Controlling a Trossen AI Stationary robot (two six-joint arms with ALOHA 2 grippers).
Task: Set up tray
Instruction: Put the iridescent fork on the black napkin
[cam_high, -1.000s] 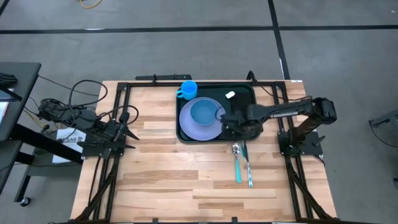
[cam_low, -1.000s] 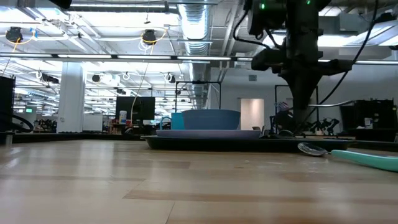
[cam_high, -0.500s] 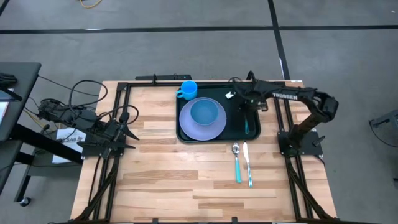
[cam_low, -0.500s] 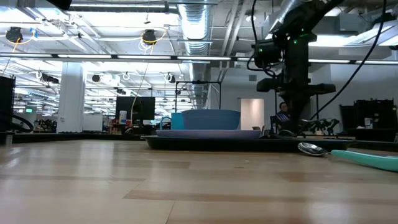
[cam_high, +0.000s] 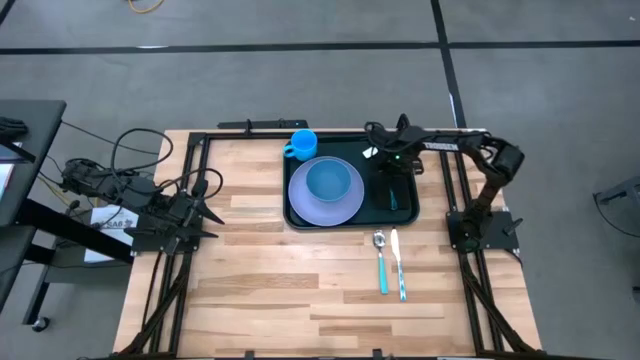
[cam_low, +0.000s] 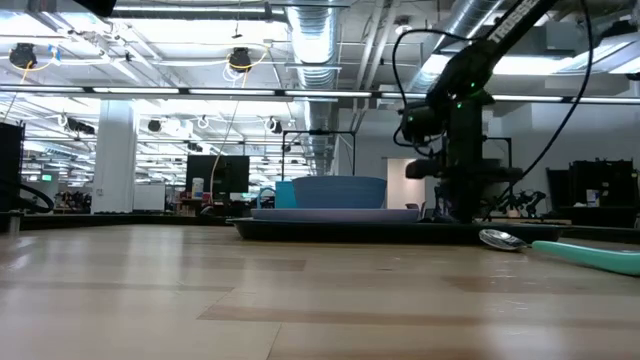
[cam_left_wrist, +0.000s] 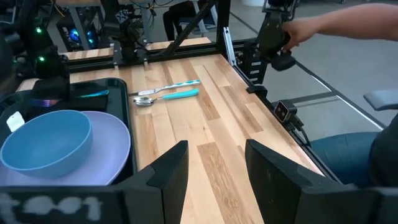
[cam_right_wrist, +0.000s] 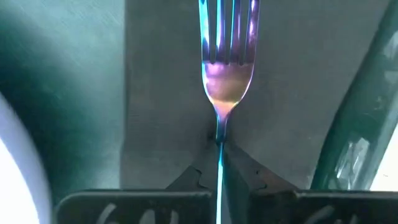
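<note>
Looking down from above, the tray lies at the far middle of the surface with the right hand over its right part, the idle left hand showing parted fingers, the right wrist view showing closed fingers pinching a fork

Spoon & knife side by side on wood tabletop — cables beside.

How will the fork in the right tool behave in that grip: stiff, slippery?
The fork looks like thin glossy metal, so probably stiff and light. The right tool pinches only its narrow neck edge-on, so it may pivot or slip.
</note>
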